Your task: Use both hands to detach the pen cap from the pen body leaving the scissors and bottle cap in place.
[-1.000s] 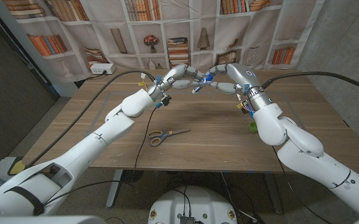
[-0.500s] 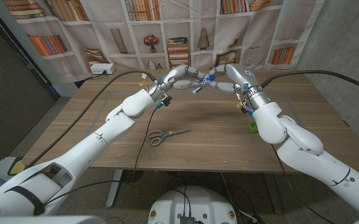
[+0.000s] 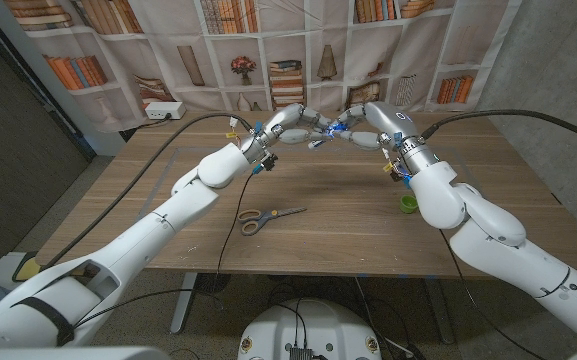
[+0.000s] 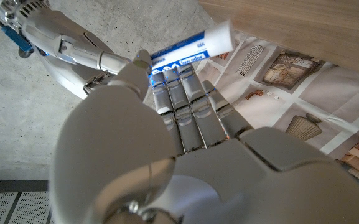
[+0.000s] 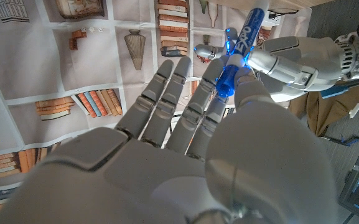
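Both hands are raised over the table's far middle with the pen [image 3: 328,130] between them. My left hand [image 3: 293,124] pinches the white pen body [image 4: 191,46], which has a blue label, between thumb and fingers. My right hand [image 3: 370,121] pinches the blue pen cap [image 5: 229,79] at its fingertips, and the cap looks joined to the body [image 5: 252,25]. The scissors [image 3: 268,216], with orange-grey handles, lie on the table's near middle. The green bottle cap [image 3: 407,205] sits near the right forearm.
The wooden table [image 3: 328,235] stands before a bookshelf-print backdrop. A white power strip [image 3: 162,110] lies at the far left corner. Black cables [image 3: 233,225] trail from both arms across the tabletop.
The hands and the pen have shifted very slightly; my left hand keeps its hold, and my right has just closed on the cap. Scissors and bottle cap have not moved.
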Available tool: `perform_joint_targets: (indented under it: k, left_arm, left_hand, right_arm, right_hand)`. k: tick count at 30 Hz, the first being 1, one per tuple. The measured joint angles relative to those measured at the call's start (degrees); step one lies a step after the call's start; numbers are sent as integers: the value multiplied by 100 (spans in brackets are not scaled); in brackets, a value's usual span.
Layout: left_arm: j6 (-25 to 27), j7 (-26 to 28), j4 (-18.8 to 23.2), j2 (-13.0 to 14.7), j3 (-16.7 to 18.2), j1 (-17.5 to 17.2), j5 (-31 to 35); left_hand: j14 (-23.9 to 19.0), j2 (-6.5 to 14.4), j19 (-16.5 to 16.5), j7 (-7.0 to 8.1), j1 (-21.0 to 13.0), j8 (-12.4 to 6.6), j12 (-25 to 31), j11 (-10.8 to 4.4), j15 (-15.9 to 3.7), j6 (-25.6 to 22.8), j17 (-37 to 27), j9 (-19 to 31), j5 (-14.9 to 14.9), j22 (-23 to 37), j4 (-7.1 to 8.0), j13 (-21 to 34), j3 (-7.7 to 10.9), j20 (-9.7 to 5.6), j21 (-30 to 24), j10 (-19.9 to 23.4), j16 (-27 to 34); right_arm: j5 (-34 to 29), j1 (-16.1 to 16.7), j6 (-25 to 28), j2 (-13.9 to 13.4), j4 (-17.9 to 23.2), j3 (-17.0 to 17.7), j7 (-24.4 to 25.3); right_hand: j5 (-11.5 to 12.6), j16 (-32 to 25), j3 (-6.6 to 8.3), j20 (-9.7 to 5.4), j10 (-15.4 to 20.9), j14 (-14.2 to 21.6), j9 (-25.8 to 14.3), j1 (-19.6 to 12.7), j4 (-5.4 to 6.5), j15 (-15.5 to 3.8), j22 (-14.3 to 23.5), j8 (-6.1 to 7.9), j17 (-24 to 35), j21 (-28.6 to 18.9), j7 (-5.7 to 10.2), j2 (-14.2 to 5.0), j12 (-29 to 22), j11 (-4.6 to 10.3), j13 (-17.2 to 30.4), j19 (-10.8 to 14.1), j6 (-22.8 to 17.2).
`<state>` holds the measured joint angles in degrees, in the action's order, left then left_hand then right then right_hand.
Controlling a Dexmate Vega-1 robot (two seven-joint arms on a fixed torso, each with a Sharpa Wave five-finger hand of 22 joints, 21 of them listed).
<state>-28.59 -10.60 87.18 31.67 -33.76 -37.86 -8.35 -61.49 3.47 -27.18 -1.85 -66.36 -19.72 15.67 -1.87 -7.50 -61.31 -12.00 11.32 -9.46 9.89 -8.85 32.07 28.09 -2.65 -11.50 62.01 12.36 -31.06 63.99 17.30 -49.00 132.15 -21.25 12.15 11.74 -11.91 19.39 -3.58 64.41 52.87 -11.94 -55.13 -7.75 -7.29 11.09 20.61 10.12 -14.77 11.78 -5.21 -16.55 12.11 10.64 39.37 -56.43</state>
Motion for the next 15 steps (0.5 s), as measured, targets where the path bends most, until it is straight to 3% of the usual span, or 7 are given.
perform_joint_targets:
  k: [6,15]
  left_arm:
    - [13,17,-10,-2,-1,2,8]
    - [23,36,-35,-1,-2,10,10]
  left_hand:
    - [0,0,0,0,0,20,0,0,-1,0,0,0,-9,0,0,24,0,0,0,0,0]
    - [9,0,-1,0,0,20,0,0,-30,0,0,-2,-6,0,1,51,-1,0,0,0,0]
  right_arm:
    - [46,2,41,-76,34,57,-83]
    - [117,-33,127,-223,90,130,-265]
  right_hand:
    - [-44,0,0,0,51,101,15,22,0,-40,0,-56,0,0,1,-22,0,-9,-3,0,0]
    - [-89,28,-19,-1,-40,449,76,211,19,-163,26,-381,-26,40,114,-211,133,-9,-28,-2,122]
